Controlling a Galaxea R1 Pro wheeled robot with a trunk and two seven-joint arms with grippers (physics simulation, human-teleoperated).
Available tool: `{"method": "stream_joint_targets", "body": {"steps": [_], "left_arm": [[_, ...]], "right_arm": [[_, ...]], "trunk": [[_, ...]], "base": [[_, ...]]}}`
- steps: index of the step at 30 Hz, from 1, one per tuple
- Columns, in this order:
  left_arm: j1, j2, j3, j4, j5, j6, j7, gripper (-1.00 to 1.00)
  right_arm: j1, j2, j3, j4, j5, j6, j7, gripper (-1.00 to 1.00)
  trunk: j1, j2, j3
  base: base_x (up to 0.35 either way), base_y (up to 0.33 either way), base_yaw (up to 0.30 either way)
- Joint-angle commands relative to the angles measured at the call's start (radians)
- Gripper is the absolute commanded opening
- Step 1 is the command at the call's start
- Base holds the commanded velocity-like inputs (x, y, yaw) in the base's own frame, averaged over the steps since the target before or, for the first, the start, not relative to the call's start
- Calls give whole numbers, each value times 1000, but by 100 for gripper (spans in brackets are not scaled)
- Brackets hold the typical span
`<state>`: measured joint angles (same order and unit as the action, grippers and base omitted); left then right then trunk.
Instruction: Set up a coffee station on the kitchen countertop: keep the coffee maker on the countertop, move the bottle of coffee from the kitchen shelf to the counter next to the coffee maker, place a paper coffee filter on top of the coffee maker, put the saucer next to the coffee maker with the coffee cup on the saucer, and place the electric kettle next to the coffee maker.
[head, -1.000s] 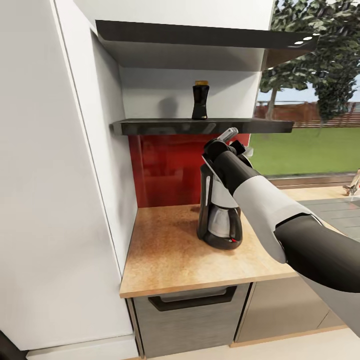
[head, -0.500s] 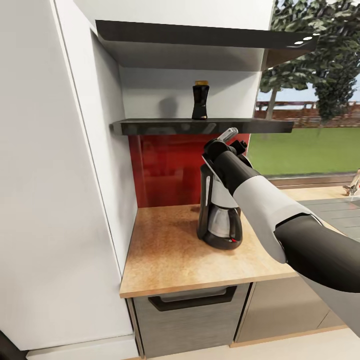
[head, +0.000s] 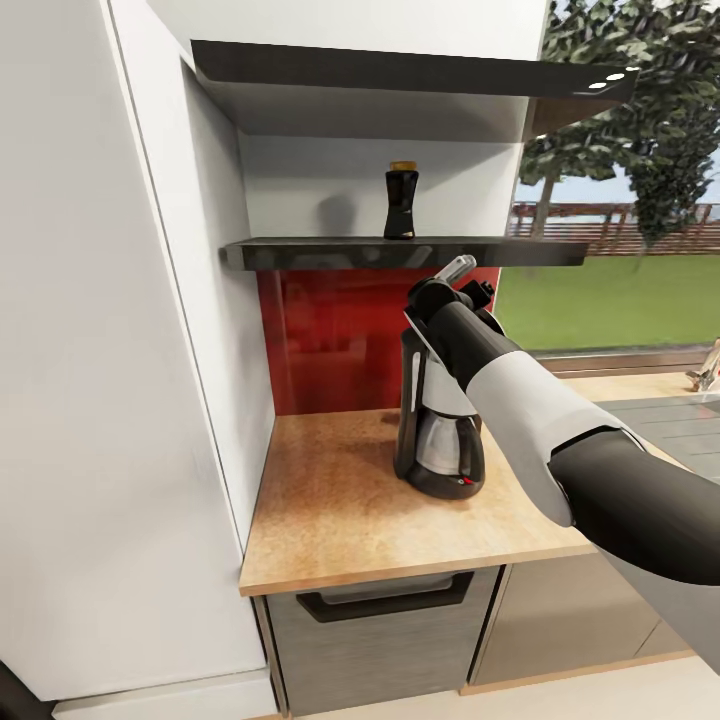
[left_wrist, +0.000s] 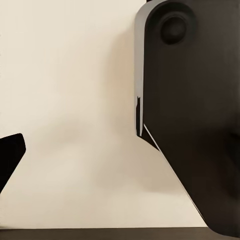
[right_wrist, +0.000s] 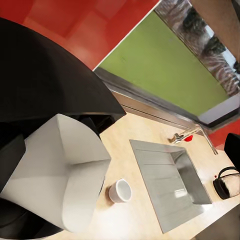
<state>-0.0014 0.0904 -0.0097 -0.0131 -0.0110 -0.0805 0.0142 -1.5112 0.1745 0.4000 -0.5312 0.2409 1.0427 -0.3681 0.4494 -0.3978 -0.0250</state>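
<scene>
The right arm (head: 540, 420) hides the coffee maker's (head: 432, 440) top on the surface (head: 330, 510), its fingers open, while the bottle of coffee (head: 400, 203) stands on the shelf (head: 300, 252) at 12 o'clock above.

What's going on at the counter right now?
The right gripper is raised just above the coffee maker, its fingers open and no longer holding the paper coffee filter, which is now set on top. The bottle of coffee stands on the shelf. The coffee cup and electric kettle sit further along the countertop, by the sink.
</scene>
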Motion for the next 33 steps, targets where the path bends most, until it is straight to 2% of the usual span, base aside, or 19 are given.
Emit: {"method": "stream_joint_targets", "body": {"steps": [1,10,28,33], "left_arm": [[0,0,-1,-1,-1,-2,1,100],[0,0,0,-1,-1,-2,3,100],[0,0,2,-1,-1,-2,3,100],[0,0,2,-1,-1,-2,2,100]], "right_arm": [[-1,0,3,0,-3,4,-5,100],[-1,0,3,1,-3,4,-5,100],[3,0,3,29,-6,4,-2,100],[3,0,1,28,-20,4,4,100]], "trunk": [[1,-2,-2],[1,-2,-2],[1,-2,-2],[1,-2,-2]], "base": [[0,0,0],[0,79,0],[0,4,0],[0,0,0]]}}
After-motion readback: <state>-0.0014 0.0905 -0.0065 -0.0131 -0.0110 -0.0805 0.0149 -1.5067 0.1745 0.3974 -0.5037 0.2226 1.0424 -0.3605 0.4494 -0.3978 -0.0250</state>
